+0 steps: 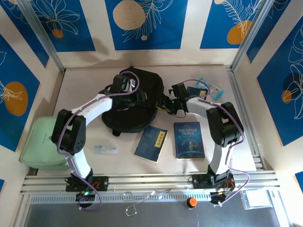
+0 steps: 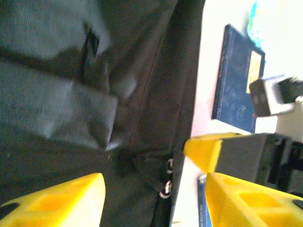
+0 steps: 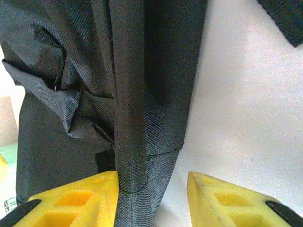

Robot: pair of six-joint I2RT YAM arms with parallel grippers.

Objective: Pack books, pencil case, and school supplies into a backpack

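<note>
Three books (image 1: 151, 144) (image 1: 189, 139) (image 2: 236, 71), one backpack (image 1: 135, 101) and one green case (image 1: 45, 142) share the table (image 1: 85, 80).

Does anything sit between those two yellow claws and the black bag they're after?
Nothing visible does. The left gripper and right gripper are both right at the backpack, with a fold of its fabric between the right one's fingers.

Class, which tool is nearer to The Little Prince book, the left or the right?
Right. The right tool is at the backpack's right edge, just beyond The Little Prince book; the left tool is over the backpack's middle, farther left.
</note>
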